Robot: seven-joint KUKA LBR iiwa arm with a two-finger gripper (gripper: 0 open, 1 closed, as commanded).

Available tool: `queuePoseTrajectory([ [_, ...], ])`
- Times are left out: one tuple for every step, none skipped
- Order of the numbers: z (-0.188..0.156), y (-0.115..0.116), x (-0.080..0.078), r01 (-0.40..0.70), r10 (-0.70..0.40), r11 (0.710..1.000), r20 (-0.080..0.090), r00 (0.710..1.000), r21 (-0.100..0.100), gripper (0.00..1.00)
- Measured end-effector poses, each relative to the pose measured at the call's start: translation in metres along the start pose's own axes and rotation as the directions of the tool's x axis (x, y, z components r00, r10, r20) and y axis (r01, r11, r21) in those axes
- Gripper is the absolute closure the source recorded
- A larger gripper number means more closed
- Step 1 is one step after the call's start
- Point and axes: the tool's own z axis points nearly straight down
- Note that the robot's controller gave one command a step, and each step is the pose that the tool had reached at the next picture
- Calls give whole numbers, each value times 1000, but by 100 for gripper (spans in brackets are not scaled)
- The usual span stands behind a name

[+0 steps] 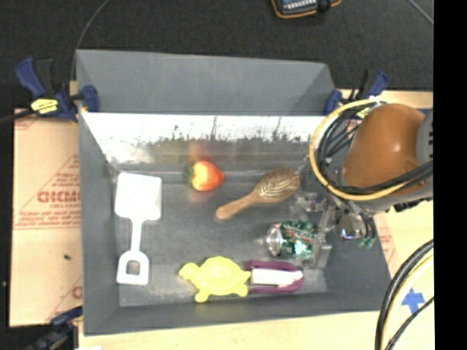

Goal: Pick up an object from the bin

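Gripper point(315, 233) low at the right side of the grey bin point(98, 217), tucked beneath the orange wrist cover point(379, 148) and right at a crumpled, shiny silver-and-green can point(286, 240) on the floor there; cannot tell how far open, nor whether anything is gripped. Just behind the can, a wooden hairbrush point(263, 192) lying aslant; just in front, a purple-and-white tool point(276, 276) touching a yellow turtle-shaped toy point(215, 278). Further left, a red-and-yellow apple point(206, 175) near the back wall and a white toy shovel point(137, 217) flat on the floor.
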Motion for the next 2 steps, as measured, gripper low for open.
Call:
queuePoseTrajectory([
  [-4, 0, -1, 5, -5, 1000, 7, 1000, 1, 0],
  [100, -30, -41, 39, -39, 999, 7, 999, 2, 0],
])
